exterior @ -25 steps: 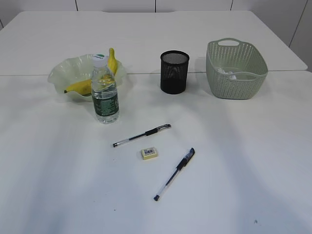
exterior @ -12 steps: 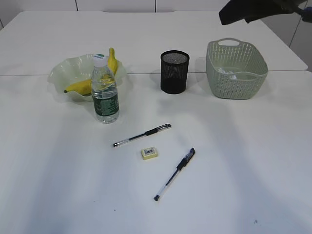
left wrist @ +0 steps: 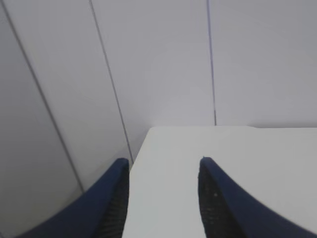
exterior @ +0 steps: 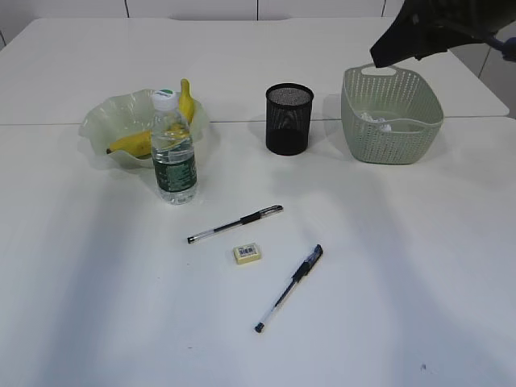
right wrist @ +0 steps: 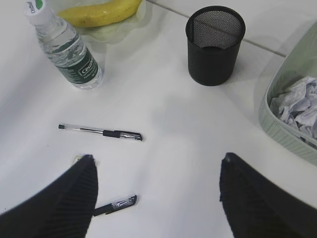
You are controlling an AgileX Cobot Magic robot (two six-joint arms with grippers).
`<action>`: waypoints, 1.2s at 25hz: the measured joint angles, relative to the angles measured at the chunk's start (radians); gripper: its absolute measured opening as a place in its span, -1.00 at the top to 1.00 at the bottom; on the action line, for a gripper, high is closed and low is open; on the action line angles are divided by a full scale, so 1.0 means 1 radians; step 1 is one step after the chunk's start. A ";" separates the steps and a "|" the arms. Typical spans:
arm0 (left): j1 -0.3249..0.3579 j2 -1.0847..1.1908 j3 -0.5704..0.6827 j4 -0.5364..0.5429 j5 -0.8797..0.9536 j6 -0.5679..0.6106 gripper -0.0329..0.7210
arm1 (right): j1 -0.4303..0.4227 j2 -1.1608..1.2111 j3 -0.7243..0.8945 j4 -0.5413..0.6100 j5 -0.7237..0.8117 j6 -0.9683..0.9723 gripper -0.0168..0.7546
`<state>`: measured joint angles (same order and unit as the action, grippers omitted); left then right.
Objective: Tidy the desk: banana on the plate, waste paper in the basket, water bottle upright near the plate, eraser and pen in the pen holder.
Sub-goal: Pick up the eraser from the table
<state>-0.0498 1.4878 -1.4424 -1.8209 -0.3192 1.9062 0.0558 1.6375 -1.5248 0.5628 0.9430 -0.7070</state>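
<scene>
The eraser (exterior: 247, 253) lies flat on the desk (exterior: 97, 306), roughly at its middle and toward the near edge, between two pens: a clear-barrelled pen with a black grip (exterior: 235, 223) just behind it, and a second pen with a dark blue grip (exterior: 289, 288) just to its right, angled toward the near edge. None of the three touches another. All are well apart from the black mesh pen holder (exterior: 289, 118), which stands upright and looks empty, further toward the far edge.

Judging by how things lie, most of the tidying looks done. The banana (right wrist: 101, 12) rests in the pale green ruffled plate (exterior: 101, 121) toward the far left of the desk. The water bottle (exterior: 172, 149) stands upright just in front of the plate, cap on. Crumpled waste paper (right wrist: 299, 104) sits inside the sage green basket (exterior: 391, 117) toward the far right. What is left is the eraser and the pens, which are not yet in the holder.

The right gripper (right wrist: 158, 163) hangs high above the desk with its jaws spread wide and nothing between them; in the exterior view only a dark part of that arm shows above the basket. The left gripper (left wrist: 163, 163) is parted and empty too, pointed past a far corner of the desk toward the panelled wall (left wrist: 158, 59), away from everything.
</scene>
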 joint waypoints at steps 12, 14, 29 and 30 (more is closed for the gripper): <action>-0.002 0.000 0.000 -0.029 -0.128 0.000 0.10 | 0.000 0.041 0.000 0.048 0.157 0.017 -0.53; -0.002 0.000 0.000 -0.031 -0.130 0.000 0.11 | 0.000 0.048 0.000 0.048 0.174 0.019 -0.53; -0.002 0.000 0.040 -0.031 -0.132 0.000 0.12 | 0.000 0.053 0.000 0.107 0.274 0.021 -0.53; -0.002 0.000 0.043 -0.031 -0.132 0.000 0.12 | 0.000 0.053 0.000 0.107 0.276 0.016 -0.53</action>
<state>-0.0517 1.4878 -1.3998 -1.8521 -0.4515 1.9062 0.0558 1.6907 -1.5248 0.6702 1.2188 -0.6905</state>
